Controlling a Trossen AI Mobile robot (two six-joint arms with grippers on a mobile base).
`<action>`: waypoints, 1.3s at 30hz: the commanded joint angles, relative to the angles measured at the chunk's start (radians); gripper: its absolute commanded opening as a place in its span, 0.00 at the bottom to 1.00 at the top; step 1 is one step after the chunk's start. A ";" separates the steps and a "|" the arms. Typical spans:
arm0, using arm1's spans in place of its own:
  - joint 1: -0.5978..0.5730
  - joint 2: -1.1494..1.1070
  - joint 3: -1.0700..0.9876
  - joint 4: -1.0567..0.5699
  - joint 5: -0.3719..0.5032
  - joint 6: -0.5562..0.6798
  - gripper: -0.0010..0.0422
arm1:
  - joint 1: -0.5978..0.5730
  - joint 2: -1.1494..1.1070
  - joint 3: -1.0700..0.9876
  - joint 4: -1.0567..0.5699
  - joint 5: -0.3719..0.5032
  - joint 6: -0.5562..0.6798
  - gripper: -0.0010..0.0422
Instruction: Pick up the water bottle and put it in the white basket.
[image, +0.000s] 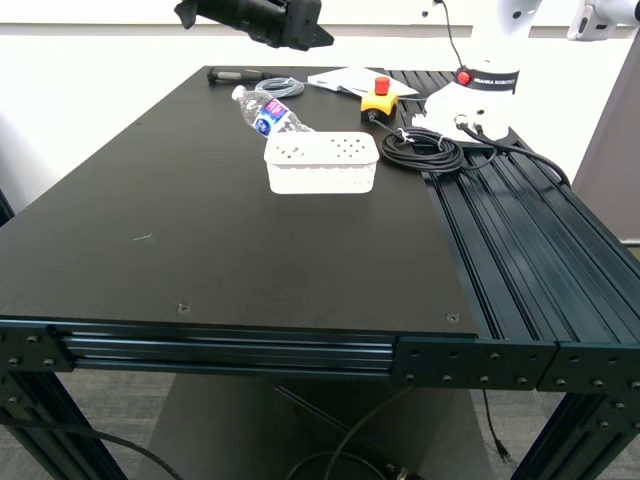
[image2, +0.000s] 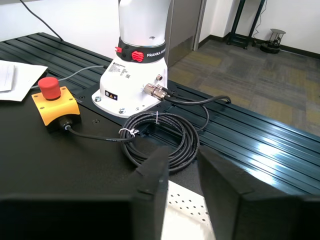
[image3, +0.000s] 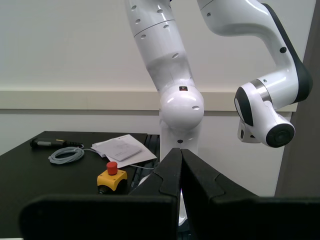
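Clear water bottle (image: 268, 111) with blue label lying on its side, touching the far edge of the low, perforated white basket (image: 322, 163).

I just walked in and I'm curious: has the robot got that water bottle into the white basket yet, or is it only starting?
Only starting. The water bottle lies on its side on the table, behind the white basket. My first gripper is open and holds nothing; my second gripper is shut on nothing. Grasping, lifting and placing are all left.
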 joint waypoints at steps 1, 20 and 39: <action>0.000 0.000 0.001 0.003 0.002 0.003 0.02 | 0.000 0.000 0.002 0.002 0.002 0.003 0.35; 0.000 0.000 0.001 0.003 0.002 0.003 0.02 | 0.000 0.000 0.002 0.001 0.002 -0.003 0.08; 0.000 0.000 0.001 0.003 0.002 0.002 0.02 | 0.000 0.000 0.002 0.002 0.002 0.001 0.54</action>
